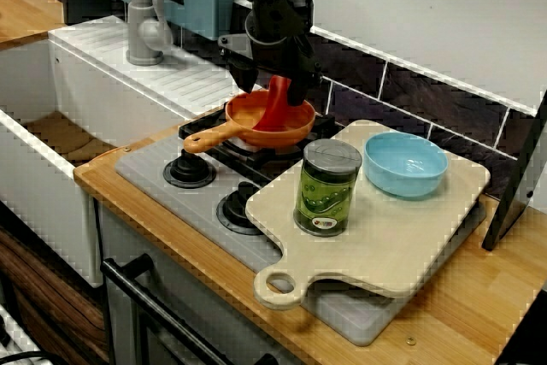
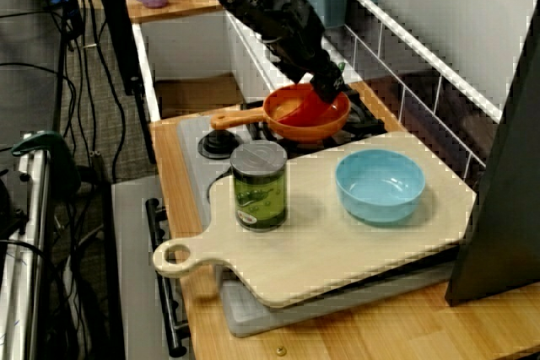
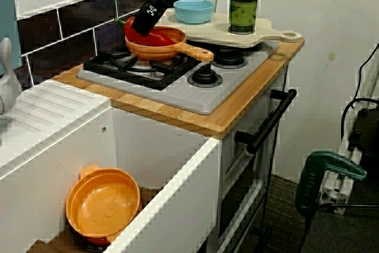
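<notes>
Your gripper (image 1: 275,83) is low over the orange pan (image 1: 282,138). Its two black fingers are open around a red pepper (image 1: 275,110). The pepper stands tilted, with its top end up between the fingers and its low end down inside the pan. In the view from the sink side you can see a small green stem poking out by the gripper on the wall side.

The pan sits right under your gripper, on the black burner grate of the grey stove (image 1: 154,173). The pan's handle (image 1: 209,137) sticks out away from the gripper, toward the stove knobs (image 1: 189,168) at the front.

Near your gripper, on the side away from the sink (image 1: 51,185), a pale cutting board (image 1: 402,228) lies across the other end of the stove. A blue bowl (image 1: 402,179) stands on the board. A green can (image 1: 326,190) stands upright just beside the bowl, on the front part of the board. Both are apart from the gripper and the pan.

On the other side of your gripper is the white sink with a grey tap (image 1: 141,14). In the view from the sink side, an orange pot (image 3: 103,205) sits down in the sink, well apart from the gripper.
</notes>
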You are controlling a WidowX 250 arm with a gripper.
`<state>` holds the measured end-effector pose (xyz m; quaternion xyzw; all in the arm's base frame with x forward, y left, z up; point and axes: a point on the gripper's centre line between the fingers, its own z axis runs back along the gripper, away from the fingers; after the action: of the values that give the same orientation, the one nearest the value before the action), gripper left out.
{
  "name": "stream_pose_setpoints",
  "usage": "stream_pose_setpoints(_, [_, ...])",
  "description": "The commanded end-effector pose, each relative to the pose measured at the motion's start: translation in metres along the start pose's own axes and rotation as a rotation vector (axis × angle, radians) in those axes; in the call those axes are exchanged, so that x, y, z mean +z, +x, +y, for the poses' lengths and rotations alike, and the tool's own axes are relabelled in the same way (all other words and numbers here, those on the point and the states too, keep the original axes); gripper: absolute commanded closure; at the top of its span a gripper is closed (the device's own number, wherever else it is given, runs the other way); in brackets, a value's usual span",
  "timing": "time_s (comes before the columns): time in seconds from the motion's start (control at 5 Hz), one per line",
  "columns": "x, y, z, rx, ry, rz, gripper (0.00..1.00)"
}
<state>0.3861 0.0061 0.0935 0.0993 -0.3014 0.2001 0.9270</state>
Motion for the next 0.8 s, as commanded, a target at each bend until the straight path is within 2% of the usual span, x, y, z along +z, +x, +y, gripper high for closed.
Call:
stream_pose_setpoints(0.0, [0.0186, 0.02, 0.0051, 0.055, -0.041, -0.065, 0.0])
stream_pose_setpoints(0.2, [0.0142, 0.0195, 0.0008, 0.051, -0.034, -0.048, 0.0])
stream_pose_setpoints(0.6, [0.0162, 0.0181, -0.0022, 0.054, -0.05, -0.045, 0.0])
